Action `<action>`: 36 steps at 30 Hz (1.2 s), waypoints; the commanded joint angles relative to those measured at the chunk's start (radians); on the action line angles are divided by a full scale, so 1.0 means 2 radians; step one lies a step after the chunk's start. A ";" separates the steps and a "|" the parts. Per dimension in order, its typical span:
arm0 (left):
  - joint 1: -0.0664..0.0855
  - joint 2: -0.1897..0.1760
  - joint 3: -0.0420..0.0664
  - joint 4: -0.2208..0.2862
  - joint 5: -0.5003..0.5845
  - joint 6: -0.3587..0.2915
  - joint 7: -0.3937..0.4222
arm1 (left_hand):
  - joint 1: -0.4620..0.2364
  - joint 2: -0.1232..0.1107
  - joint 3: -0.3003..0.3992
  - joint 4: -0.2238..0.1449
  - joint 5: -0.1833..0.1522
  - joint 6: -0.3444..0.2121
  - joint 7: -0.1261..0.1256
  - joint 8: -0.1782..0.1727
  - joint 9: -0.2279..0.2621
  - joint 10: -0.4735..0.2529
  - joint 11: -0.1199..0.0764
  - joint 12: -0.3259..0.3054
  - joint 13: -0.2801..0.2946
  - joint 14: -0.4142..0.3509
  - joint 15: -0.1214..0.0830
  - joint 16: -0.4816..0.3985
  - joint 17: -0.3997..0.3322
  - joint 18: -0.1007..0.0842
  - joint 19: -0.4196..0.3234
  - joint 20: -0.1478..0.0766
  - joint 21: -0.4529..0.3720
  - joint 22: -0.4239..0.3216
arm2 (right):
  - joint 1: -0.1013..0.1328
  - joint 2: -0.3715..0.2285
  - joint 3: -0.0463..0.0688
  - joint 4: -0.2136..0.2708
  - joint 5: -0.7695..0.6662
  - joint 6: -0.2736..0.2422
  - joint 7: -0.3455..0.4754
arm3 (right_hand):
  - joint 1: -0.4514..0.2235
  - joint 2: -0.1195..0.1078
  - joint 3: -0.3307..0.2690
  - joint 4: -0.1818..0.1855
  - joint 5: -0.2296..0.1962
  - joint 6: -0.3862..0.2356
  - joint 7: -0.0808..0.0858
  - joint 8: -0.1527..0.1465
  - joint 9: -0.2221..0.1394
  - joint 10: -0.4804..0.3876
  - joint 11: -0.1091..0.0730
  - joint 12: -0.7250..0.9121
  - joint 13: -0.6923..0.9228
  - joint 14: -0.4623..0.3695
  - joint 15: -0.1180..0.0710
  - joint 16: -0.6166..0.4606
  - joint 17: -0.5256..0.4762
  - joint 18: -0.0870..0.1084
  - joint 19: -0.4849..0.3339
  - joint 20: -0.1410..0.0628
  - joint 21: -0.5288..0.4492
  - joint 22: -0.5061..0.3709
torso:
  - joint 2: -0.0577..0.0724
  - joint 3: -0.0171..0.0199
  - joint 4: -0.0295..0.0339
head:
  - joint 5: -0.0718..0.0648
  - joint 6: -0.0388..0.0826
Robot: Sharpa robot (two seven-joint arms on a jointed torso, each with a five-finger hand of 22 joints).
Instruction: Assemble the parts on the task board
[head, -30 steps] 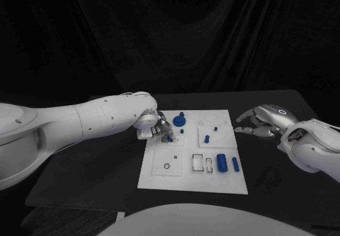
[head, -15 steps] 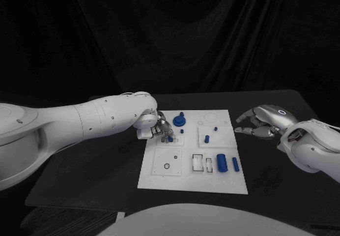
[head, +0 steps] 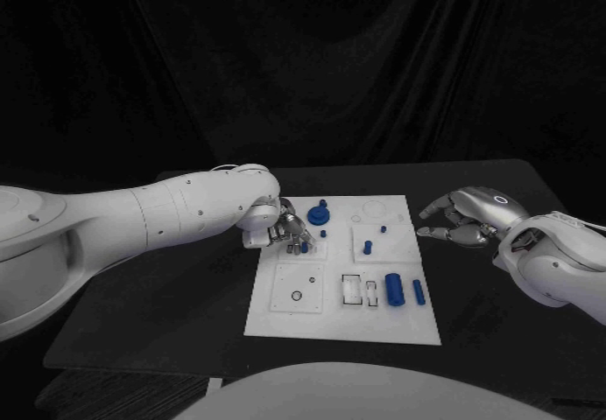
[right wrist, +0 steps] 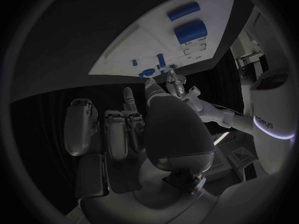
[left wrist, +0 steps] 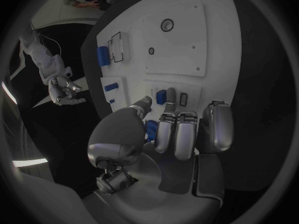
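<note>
1. Our left hand's fingers [left wrist: 176, 134] are drawn close together and reach down over the far left part of the task board [head: 343, 324], with a small blue part [left wrist: 161, 96] just beyond their tips, beside a dark slot [left wrist: 183, 99]. We cannot tell from these views whether the fingertips actually pinch that part or only touch it.
2. Our left hand [head: 285, 229] sits at the board's far left corner area in the head view, near the large round blue part [head: 319, 213].
3. Our right hand [head: 470, 220] hovers off the board's right edge, fingers curled loosely inward, holding nothing we can see.
4. The other parts lie spread over the board: a short peg [head: 368, 248] stands in the right-hand square, and a thick blue cylinder [head: 395, 290] and a thinner one [head: 418, 293] lie near the right edge at the near end.
5. We judge the step in hand to be seating the small part in its recess under the left fingertips.
6. To do it well, we should keep the part upright and lined up with the recess, press straight down gently, and avoid sideways drag that could tip it.
7. We should leave the right hand clear of the board unless the board needs steadying.
</note>
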 commanded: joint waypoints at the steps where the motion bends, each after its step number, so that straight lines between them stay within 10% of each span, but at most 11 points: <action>1: -0.005 0.000 -0.002 -0.001 -0.014 0.006 -0.001 | -0.008 0.000 -0.006 0.002 -0.003 0.006 -0.001 0.000 0.002 0.052 0.003 0.002 0.132 0.053 0.003 0.001 0.131 -0.002 0.002 0.003 -0.002 0.029 | -0.001 0.000 0.000 0.000 -0.002 0.004 -0.009 | -0.001 0.004 -0.002 -0.001 0.000 0.003 0.001 -0.002 0.001 0.051 0.003 0.001 0.132 0.052 -0.001 0.001 0.132 0.005 -0.003 0.000 -0.003 0.094 | 0.000 -0.0001 0.0000 | 0.000 0.000; 13: -0.001 -0.027 -0.002 0.034 -0.017 -0.046 0.015 | -0.018 -0.009 -0.049 0.026 -0.010 0.023 -0.011 0.026 0.039 0.052 -0.007 0.002 0.132 0.053 -0.006 0.001 0.131 -0.005 0.016 -0.005 0.005 0.041 | -0.002 -0.004 0.000 0.001 -0.002 0.000 -0.008 | -0.001 0.003 -0.003 -0.001 0.000 0.003 0.001 -0.002 0.000 0.051 0.003 0.001 0.132 0.052 -0.001 0.001 0.132 0.005 -0.003 0.000 -0.003 0.094 | 0.000 0.0003 0.0009 | -0.002 0.000; 18: 0.014 -0.043 -0.002 0.056 -0.025 -0.069 0.022 | -0.015 -0.012 -0.062 0.031 -0.010 0.025 -0.014 0.034 0.050 0.052 -0.009 0.002 0.132 0.053 -0.008 0.001 0.131 -0.006 0.020 -0.008 0.007 0.045 | -0.002 -0.006 0.000 0.002 -0.002 -0.001 -0.008 | -0.002 0.003 -0.003 -0.001 0.000 0.003 0.001 -0.003 0.000 0.051 0.003 0.001 0.132 0.052 -0.001 0.001 0.132 0.005 -0.003 0.000 -0.003 0.094 | 0.001 0.0002 -0.0002 | -0.001 0.000; 27: 0.068 -0.060 -0.002 0.064 -0.033 -0.042 0.008 | 0.006 -0.011 -0.090 0.041 -0.011 0.023 -0.022 0.071 0.100 0.052 -0.017 0.002 0.132 0.053 -0.016 0.001 0.131 -0.006 0.024 -0.016 0.005 0.047 | -0.002 -0.007 0.000 0.003 -0.002 0.000 -0.007 | -0.003 0.003 -0.004 0.000 0.000 0.003 0.001 -0.003 0.000 0.051 0.003 0.001 0.132 0.052 -0.001 0.001 0.132 0.005 -0.003 0.000 -0.003 0.094 | 0.001 0.0010 -0.0006 | -0.003 0.000; 36: 0.075 -0.045 -0.002 0.020 -0.057 -0.014 0.019 | 0.020 -0.008 -0.098 0.039 -0.011 0.011 -0.022 0.080 0.121 0.052 -0.017 0.002 0.132 0.053 -0.016 0.001 0.131 -0.005 0.021 -0.016 0.002 0.046 | -0.002 -0.006 0.000 0.001 0.008 0.003 -0.003 | -0.004 0.004 -0.004 0.001 0.000 0.004 0.001 -0.003 0.000 0.051 0.003 0.001 0.132 0.052 -0.001 0.001 0.132 0.005 -0.003 0.000 -0.004 0.094 | 0.003 -0.0022 -0.0016 | -0.001 0.000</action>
